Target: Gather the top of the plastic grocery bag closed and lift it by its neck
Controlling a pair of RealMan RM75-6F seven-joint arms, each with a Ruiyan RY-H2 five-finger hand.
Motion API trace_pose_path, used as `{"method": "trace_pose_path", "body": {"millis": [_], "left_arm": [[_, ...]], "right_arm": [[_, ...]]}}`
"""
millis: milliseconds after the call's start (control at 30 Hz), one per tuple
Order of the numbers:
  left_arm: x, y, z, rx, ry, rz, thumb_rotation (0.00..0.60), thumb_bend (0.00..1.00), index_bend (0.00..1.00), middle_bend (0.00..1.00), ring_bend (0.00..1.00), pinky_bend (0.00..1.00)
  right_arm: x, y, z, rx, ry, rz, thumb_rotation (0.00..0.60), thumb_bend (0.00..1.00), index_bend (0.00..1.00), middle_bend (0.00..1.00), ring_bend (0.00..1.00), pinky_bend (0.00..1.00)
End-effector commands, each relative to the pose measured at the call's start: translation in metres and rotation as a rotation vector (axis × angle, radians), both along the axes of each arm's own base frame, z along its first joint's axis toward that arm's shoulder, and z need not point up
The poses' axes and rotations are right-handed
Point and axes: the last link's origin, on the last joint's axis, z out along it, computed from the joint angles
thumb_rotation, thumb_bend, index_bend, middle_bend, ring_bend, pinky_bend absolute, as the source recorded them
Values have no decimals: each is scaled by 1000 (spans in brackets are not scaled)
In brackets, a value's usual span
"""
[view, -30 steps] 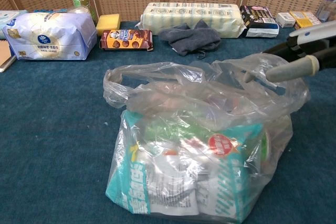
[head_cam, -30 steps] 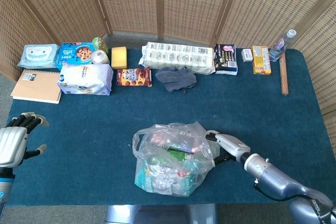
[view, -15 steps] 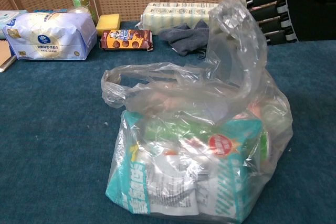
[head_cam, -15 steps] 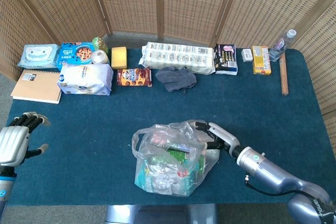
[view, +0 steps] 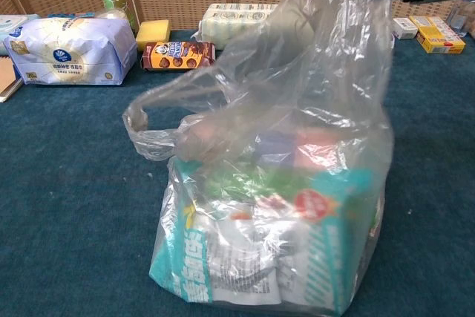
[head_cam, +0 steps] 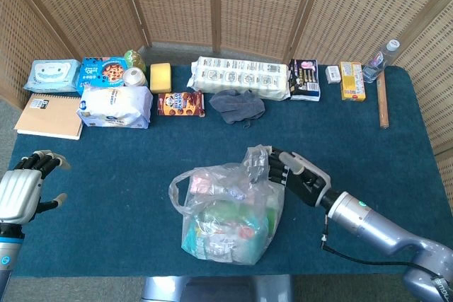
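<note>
- Left hand [head_cam: 20, 192]: silver-grey, at the near left edge of the dark blue cloth-covered surface [head_cam: 106, 167], well apart from the bag; fingers spread and holding nothing. It takes no part in the gathering at this moment.
- Clear plastic grocery bag [head_cam: 228, 211]: filled with packaged goods, standing on the surface near its front edge. Its left handle loop [view: 152, 124] hangs slack and ungathered; its right side is drawn up into a peak.
- Right hand [head_cam: 297, 175]: dark fingers closed on the raised right part of the bag top, holding the film.
- Progress, as a judgement: one side is gripped and raised; the neck is not fully gathered and the bag base rests on the surface, so the lift remains.
</note>
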Motion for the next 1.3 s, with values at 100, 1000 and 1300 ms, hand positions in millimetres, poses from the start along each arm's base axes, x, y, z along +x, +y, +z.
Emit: {"method": "trace_pose_path", "body": {"millis": [100, 1000, 1300], "left_arm": [[2, 0, -1, 3, 6, -3, 600, 12, 403, 343, 226, 260], [7, 3, -3, -12, 23, -2, 600, 12, 403, 343, 226, 260], [6, 3, -4, -10, 21, 1, 600, 11, 403, 343, 226, 260]], "right_arm": [[-19, -10, 23, 36, -66, 36, 290, 108, 282, 361, 403, 405], [-30, 5, -12, 59, 86, 151, 286, 109, 216, 292, 224, 188], [-25, 3, -16, 17, 176, 182, 282, 98, 212, 238, 184, 166]]}}
